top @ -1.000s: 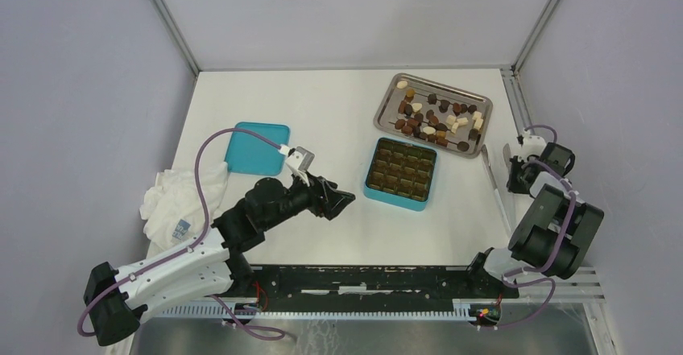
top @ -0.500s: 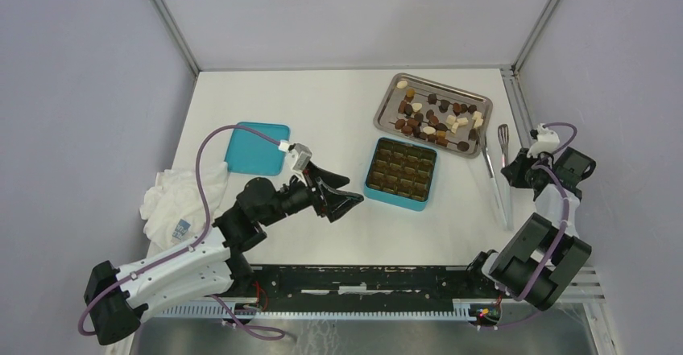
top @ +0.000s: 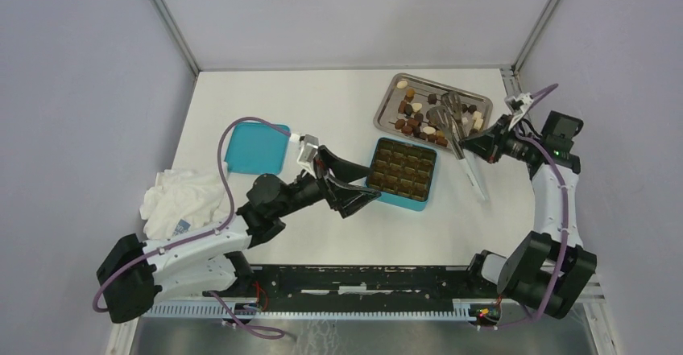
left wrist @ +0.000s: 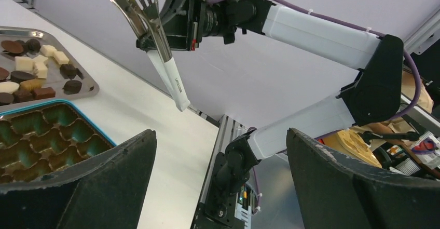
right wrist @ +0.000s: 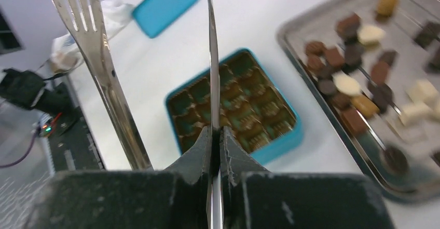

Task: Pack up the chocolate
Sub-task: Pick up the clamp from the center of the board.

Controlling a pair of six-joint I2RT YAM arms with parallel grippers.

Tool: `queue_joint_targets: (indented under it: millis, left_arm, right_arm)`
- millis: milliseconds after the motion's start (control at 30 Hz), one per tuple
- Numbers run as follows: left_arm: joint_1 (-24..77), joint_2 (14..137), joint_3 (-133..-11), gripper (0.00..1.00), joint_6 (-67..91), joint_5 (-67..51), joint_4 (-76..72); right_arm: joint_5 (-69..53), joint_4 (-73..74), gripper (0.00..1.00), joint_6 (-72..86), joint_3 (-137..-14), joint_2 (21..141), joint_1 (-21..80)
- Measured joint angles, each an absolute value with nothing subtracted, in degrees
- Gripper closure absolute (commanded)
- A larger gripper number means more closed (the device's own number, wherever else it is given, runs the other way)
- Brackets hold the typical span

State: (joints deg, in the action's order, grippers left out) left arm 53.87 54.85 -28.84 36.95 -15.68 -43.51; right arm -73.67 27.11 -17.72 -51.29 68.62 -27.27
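Bite-sized chocolate [top: 432, 117], dark, tan and cream, loose in steel tray [top: 419, 80] at matte white table's [top: 322, 105] far right corner; right gripper [right wrist: 215, 140] clenched on slotted metal tweezers [right wrist: 98, 52]; left gripper [top: 374, 180] splayed wide beside teal gridded box [top: 403, 202].

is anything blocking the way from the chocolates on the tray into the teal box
Nothing visible does. The box sits open beside the tray of chocolate, its lid off to the left. The left tool is open at the box's left edge only.
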Motion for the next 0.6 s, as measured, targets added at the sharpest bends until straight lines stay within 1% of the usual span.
queue_joint_targets:
  millis: [200, 333, 400, 533, 600]
  left_arm:
    - [58.48, 63.66, -34.11, 0.02, 35.64, -14.61, -47.83]
    - [62.72, 68.01, -36.12, 0.03, 30.68, -12.32, -53.65]
    - [63.79, 70.83, -36.67, 0.05, 28.21, -11.88, -58.02]
    - [64.16, 77.21, -38.09, 0.08, 24.88, -10.9, -66.0]
    - [64.29, 79.99, -39.44, 0.08, 23.29, -10.68, -68.73]
  right_arm:
    - [-78.04, 28.62, 1.0, -12.53, -58.43, 68.34, -17.39]
    - [-78.54, 25.39, 1.0, -5.32, -60.45, 65.73, -14.52]
    - [-78.32, 20.69, 1.0, 0.71, -60.1, 63.35, -13.54]
    - [-77.03, 2.85, 1.0, 16.34, -55.75, 56.42, -11.51]
    - [-76.75, -2.7, 1.0, 21.37, -55.31, 54.48, -10.52]
